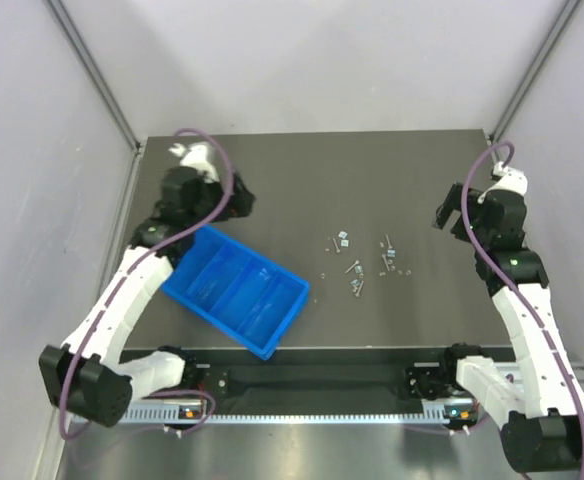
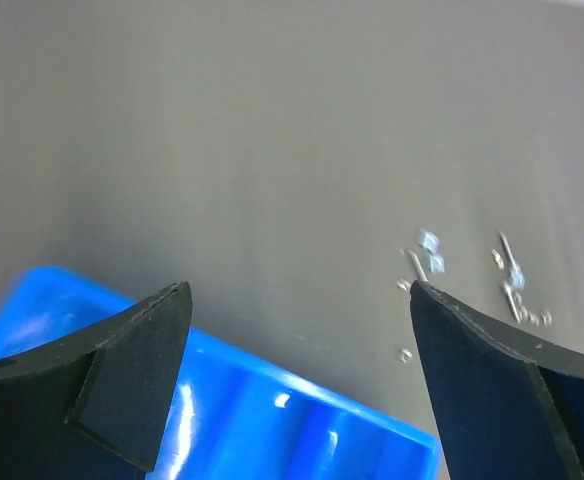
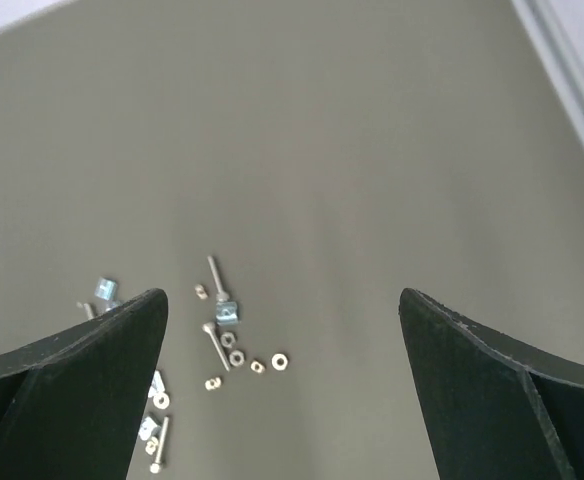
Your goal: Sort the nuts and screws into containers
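Dark grey matte tabletop [image 1: 302,180] spread across the middle of the overhead view. Pale grey wall panels [image 1: 32,150] closing it in on the left, far and right sides. Two slim metal struts [image 1: 94,75] slanting down to the far corners, one on each side. Along the near edge, a black crossbar [image 1: 312,378], and just in front of it a pale slotted strip [image 1: 312,416]. Below that, a brushed grey surface [image 1: 302,455].

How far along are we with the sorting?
Done: nothing visible; the blue tray looks empty in every compartment. In hand: nothing; left gripper and right gripper both hang open. Left: all the screws and nuts, scattered on the table to its right.
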Robot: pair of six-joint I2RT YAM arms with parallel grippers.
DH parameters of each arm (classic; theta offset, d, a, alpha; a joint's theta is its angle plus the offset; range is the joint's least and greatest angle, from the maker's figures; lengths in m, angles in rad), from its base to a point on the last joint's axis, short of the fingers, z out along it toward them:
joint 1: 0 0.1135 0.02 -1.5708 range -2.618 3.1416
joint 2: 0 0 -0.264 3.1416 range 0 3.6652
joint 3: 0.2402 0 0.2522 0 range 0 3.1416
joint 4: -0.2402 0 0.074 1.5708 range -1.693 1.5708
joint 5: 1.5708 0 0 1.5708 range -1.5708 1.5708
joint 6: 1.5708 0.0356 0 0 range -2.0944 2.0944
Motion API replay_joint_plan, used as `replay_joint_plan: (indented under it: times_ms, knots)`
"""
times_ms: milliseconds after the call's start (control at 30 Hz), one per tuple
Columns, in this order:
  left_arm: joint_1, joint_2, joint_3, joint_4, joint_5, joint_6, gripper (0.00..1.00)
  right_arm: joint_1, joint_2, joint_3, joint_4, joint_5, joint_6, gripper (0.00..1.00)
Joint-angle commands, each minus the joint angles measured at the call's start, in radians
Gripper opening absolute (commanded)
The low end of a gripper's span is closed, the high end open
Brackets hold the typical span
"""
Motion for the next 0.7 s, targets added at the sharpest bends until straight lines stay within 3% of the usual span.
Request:
replay_joint_plan:
  times_ms: [0, 133, 300, 433, 667]
  knots:
    - [-0.206, 0.079, 0.077, 0.056, -0.138, 0.001, 0.92, -0.014, 0.013, -0.034, 0.036, 0.018, 0.038, 1.0]
    - [-0.36, 0.26, 0.151, 0.054, -0.142, -0.042, 0.89, -0.013, 0.009, -0.067, 0.044, 0.012, 0.045, 1.0]
    - [-0.567, 0.542, 0.35, -0.058, -0.372, -0.107, 0.84, -0.014, -0.025, -0.087, 0.038, 0.009, 0.051, 1.0]
    - [-0.612, 0.708, 0.433, -0.072, -0.408, -0.167, 0.76, -0.016, -0.037, -0.107, 0.038, -0.022, 0.059, 1.0]
    - [-0.626, 0.844, 0.516, -0.103, -0.437, -0.195, 0.57, -0.016, -0.045, -0.083, -0.002, -0.019, 0.03, 1.0]
